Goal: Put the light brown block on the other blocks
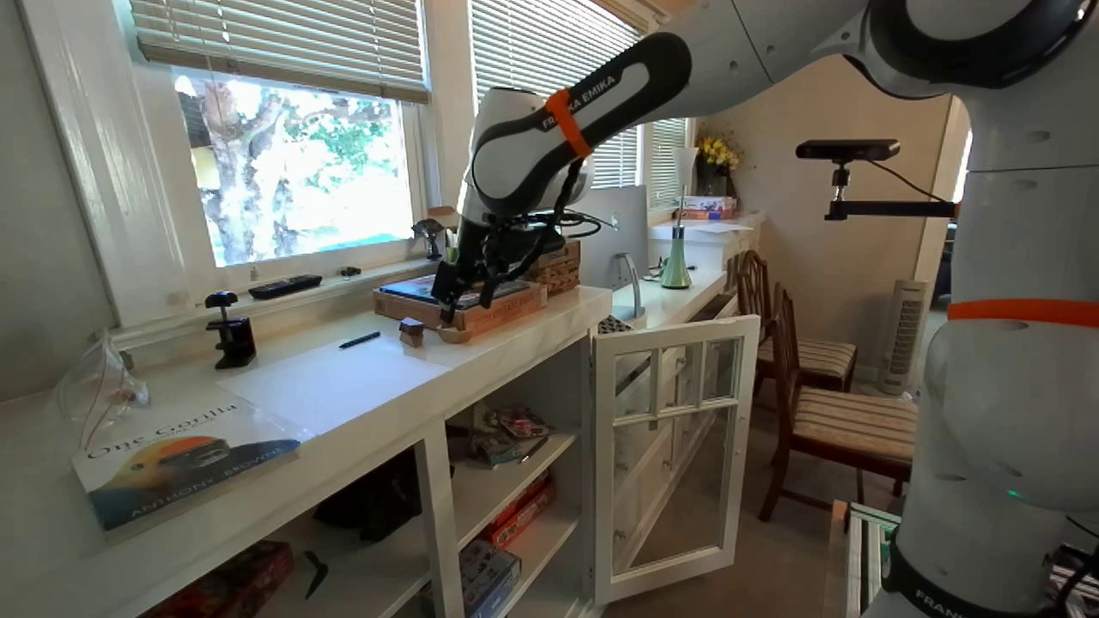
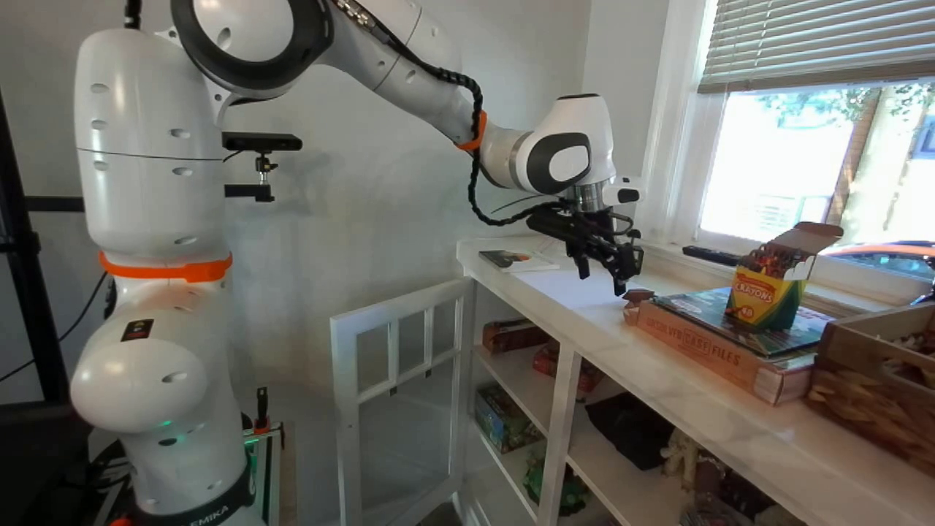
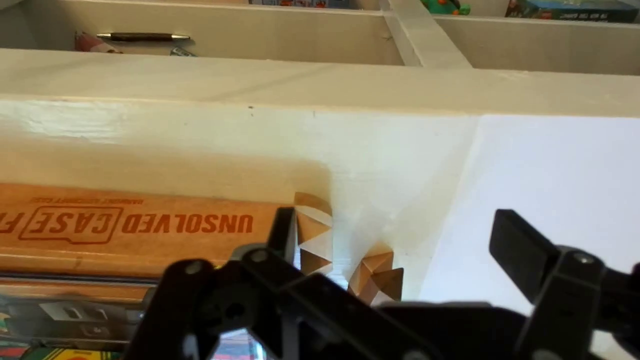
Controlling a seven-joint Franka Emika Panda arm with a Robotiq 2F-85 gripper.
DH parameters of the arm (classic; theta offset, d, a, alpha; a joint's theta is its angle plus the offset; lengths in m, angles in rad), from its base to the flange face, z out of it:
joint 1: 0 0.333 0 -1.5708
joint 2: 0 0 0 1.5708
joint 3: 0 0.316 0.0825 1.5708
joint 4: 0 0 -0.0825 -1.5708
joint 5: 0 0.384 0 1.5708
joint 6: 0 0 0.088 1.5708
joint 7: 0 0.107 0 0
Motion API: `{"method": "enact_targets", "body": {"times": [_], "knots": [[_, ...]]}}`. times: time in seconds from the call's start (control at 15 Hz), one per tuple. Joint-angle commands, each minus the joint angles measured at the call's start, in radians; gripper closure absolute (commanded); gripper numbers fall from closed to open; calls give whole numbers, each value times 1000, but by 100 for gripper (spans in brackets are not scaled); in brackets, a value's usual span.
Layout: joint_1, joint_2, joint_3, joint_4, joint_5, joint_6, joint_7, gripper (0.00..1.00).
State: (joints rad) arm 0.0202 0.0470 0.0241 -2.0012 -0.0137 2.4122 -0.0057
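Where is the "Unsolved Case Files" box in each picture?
In an exterior view: box just left of centre.
In an exterior view: box at right, beneath the crayon carton.
Wrist view: box at lower left, reading upside down.
Shared landmark: the black fingers, seen in all three.

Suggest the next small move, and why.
Probably centre the open gripper over the faceted brown block nearer the white sheet before closing: in the wrist view nothing is held, and that block shows between the fingers but lower in frame than their tips, partly hidden behind the gripper.
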Motion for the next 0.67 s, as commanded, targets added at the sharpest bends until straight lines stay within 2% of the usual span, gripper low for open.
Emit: {"method": "enact_targets", "body": {"times": [0.0,0.6], "knots": [[2,49,-5,38,-35,13,40,0],[-1,129,-8,57,-22,77,4,0]]}}
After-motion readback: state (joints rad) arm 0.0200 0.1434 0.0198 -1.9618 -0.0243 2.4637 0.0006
